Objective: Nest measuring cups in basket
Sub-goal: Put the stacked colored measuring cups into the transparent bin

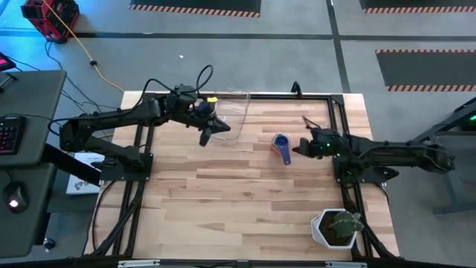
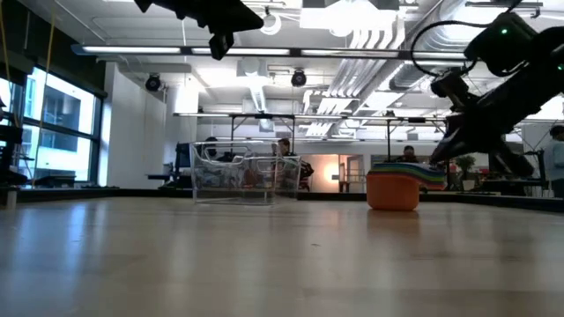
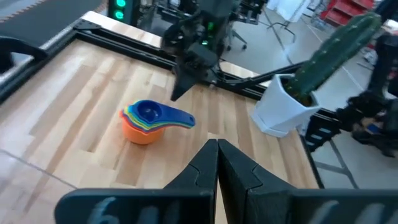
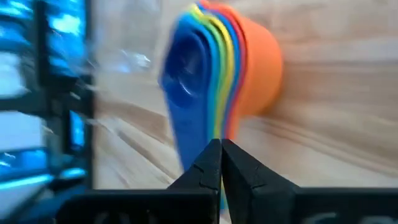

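The measuring cups [image 1: 281, 144] stand nested in one stack on the table, the orange one outermost and the blue one innermost, their handles fanned toward the near edge. In the low view the measuring cups [image 2: 394, 189] rest on the orange cup's base. The clear basket [image 1: 232, 106] stands at the far edge, left of the stack. My right gripper [image 1: 297, 148] is shut, just right of the stack and clear of it; its own view shows the blue handle [image 4: 186, 134] close ahead of my right gripper [image 4: 221, 146]. My left gripper [image 1: 205, 140] hovers shut, high beside the basket.
A white pot with a green plant [image 1: 338, 227] stands at the near right corner. Black frame rails [image 1: 349, 186] run along the table's left, right and far sides. Bare wood stretches across the middle and near part of the table.
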